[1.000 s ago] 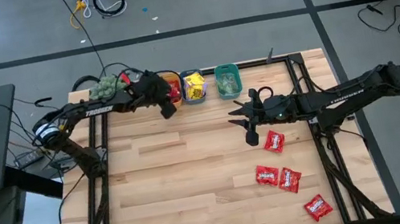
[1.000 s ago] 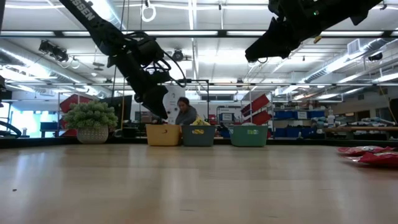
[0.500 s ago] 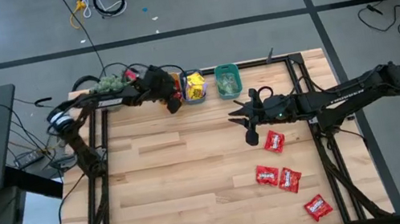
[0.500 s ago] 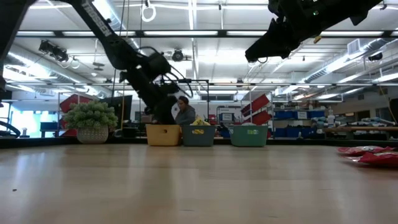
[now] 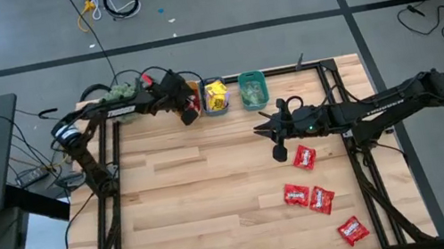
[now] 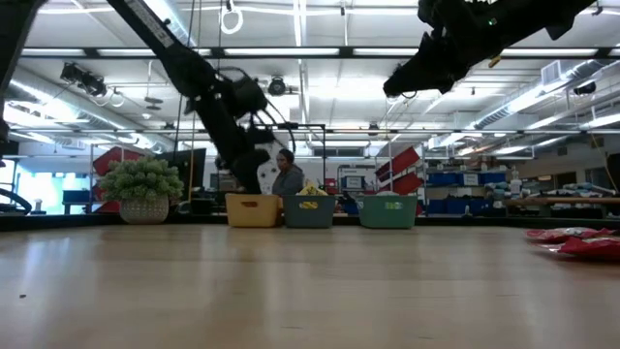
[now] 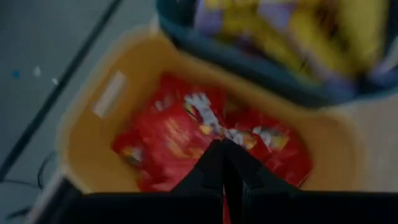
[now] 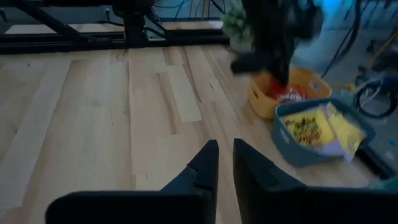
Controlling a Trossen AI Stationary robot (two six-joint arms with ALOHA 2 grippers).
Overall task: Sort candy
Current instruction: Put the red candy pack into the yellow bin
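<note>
Several red candy packets point(image 5: 304, 158) lie flat on the table's right half. Three bins stand in a row at the far edge: an orange bin point(image 7: 81, 143) holding red candy point(image 7: 168, 137), a blue bin point(image 5: 216, 96) holding yellow candy point(image 8: 317, 127), and a teal bin point(image 5: 253, 89). My left gripper point(image 7: 224, 144) hangs shut and empty over the orange bin, pointing down into it. My right gripper point(image 8: 225, 146) hovers high above the table's middle right, near the nearest red packet. Its fingers are a narrow gap apart, with nothing between them.
A fuzzy green plant ball point(image 6: 142, 189) stands at the far left beside the orange bin point(image 6: 252, 208). Black frame rails run along the table's left and right sides. The bare wood in the table's middle and left half point(image 5: 181, 204) gives free room.
My left gripper has moved a little toward the far edge and now hangs over the orange bin, its arm swung forward at the elbow. The candy on the table has not moved.
</note>
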